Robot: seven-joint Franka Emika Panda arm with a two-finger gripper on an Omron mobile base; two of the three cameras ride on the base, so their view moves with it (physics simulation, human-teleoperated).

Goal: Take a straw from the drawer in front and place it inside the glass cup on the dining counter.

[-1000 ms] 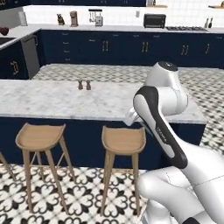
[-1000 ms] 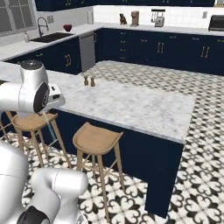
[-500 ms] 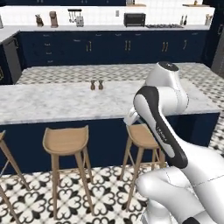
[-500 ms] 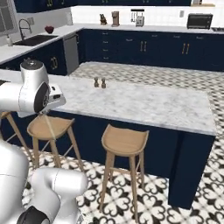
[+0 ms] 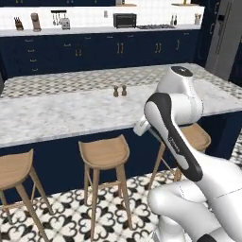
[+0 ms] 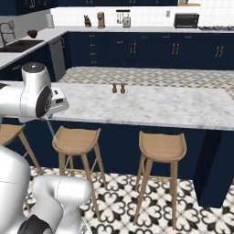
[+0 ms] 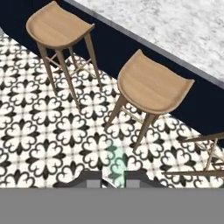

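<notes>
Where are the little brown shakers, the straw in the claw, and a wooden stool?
brown shakers [image 6: 118, 88]: right base view, between the pair, on the marble.
straw [image 7: 116, 161]: hand view, pale shaft above the claw.
wooden stool [image 7: 151, 85]: hand view, seat middle.

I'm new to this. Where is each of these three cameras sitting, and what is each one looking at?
Left base view: on the base behind the arm's left, facing the dining counter; the white arm rises at lower right.
Right base view: behind the arm's right, facing the same counter; the arm shows at left.
Hand view: on the hand, looking down at wooden stools and patterned floor; the gripper, shut on a pale straw, shows at the bottom.
Both base views share the counter, stools and two small brown shakers.
</notes>
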